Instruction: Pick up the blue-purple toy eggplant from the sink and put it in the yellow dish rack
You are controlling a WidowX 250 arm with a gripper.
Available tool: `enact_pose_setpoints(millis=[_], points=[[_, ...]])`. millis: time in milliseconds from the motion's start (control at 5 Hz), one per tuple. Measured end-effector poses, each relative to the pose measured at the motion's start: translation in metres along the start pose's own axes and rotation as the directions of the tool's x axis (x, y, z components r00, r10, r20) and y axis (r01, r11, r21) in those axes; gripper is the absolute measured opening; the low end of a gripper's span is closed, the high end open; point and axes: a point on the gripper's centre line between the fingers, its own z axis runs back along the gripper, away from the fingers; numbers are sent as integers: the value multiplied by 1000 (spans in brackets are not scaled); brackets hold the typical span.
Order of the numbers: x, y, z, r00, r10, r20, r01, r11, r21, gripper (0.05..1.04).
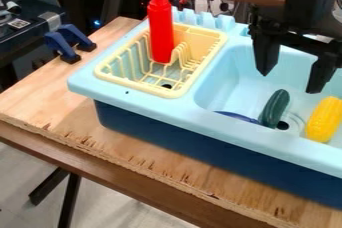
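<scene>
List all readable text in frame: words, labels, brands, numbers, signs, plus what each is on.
No readable words, brands, numbers or signs.
White label with a dark square code pattern, on the black machine at left: too small to read.
Red plastic squeeze bottle: no print visible.

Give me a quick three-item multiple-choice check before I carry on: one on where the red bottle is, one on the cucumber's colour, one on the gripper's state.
1. Where does the red bottle stand?
A) On the floor
B) In the dish rack
C) On the bare wooden table

2. What colour is the cucumber in the sink?
A) Dark green
B) Orange
C) White

3. How is the gripper?
A) Closed on the corn
B) Closed and empty
C) Open and empty

Key:
1 B: the rack's rim and ribs surround the bottle's lower part.
2 A: its skin is dark green, unlike the yellow corn nearby.
3 C: its fingers are well apart, with nothing held between them.
</scene>
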Motion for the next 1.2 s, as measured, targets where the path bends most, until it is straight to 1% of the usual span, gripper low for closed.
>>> enact_pose_setpoints(millis=[200, 400, 600, 800, 1000, 1200], points=[[-5, 1, -14, 999, -7, -52, 8, 1000, 9, 1002], [-6, 16, -18, 977, -143, -156, 143, 990, -14, 1002], [0, 35, -13, 965, -202, -166, 200, 979, -29, 1002], [1, 44, -13, 954, -217, -206, 225, 974, 17, 1002], [-2, 51, -11, 942, -238, -236, 262, 962, 73, 1002], [-4, 52, -22, 924, -286, -253, 310, 949, 61, 1002]])
